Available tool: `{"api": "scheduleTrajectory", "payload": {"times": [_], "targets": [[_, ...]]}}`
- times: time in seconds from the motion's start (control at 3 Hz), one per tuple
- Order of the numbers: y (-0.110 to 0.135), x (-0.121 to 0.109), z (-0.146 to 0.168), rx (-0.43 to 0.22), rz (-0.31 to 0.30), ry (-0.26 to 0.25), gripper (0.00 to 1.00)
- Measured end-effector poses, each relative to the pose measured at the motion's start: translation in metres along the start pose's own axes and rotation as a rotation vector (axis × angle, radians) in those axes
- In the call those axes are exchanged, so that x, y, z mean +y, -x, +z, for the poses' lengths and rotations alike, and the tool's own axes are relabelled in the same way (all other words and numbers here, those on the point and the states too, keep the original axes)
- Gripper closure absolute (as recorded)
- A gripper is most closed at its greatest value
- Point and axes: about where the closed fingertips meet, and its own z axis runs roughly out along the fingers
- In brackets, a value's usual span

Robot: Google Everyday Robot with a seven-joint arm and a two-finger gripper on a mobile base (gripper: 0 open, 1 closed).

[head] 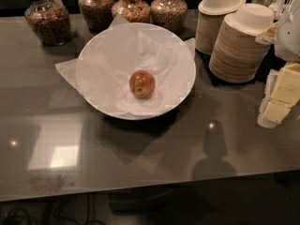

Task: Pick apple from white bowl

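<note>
A small red apple with yellowish patches lies in the middle of a large shallow white bowl lined with crinkled white paper. The bowl stands on a dark glossy counter, toward the back centre. My right gripper shows at the right edge of the camera view.
Several glass jars of grains or nuts stand along the back edge behind the bowl. Two stacks of tan paper bowls stand at the back right. The yellow and white fingers of my open right gripper are at the right edge. The counter's front edge runs along the bottom.
</note>
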Motion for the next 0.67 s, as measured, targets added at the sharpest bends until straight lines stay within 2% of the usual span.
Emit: {"api": "scheduleTrajectory", "payload": {"times": [0.33, 0.67], "targets": [[0.0, 0.0, 0.0, -0.001, -0.001, -0.001, 0.0], [0.025, -0.004, 0.006, -0.034, -0.068, -0.015, 0.0]]}}
